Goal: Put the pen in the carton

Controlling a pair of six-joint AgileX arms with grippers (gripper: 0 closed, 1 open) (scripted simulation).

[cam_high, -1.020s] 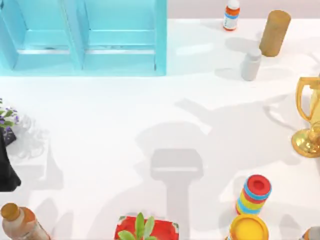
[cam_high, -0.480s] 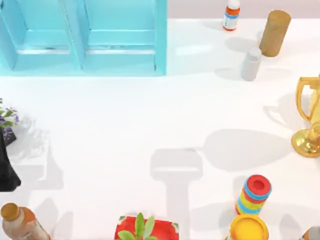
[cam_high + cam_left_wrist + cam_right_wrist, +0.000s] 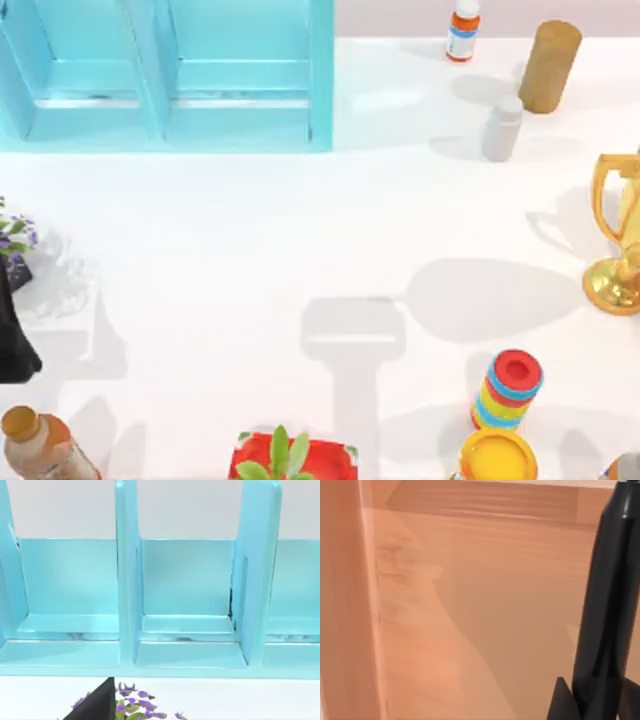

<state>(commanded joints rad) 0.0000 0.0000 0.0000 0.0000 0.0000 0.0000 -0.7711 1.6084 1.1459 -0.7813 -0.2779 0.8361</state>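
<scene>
Pen (image 3: 607, 605) upright against carton wall (image 3: 470, 605), ends cropped

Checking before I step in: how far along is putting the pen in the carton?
Nearly done. In the right wrist view the pen stands upright against the carton's brown inner wall, so it is inside. A dark finger sits at its base. What is left: letting go, then withdrawing.

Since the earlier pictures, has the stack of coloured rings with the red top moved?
No. The ring stack keeps its place beside the yellow lid.
</scene>
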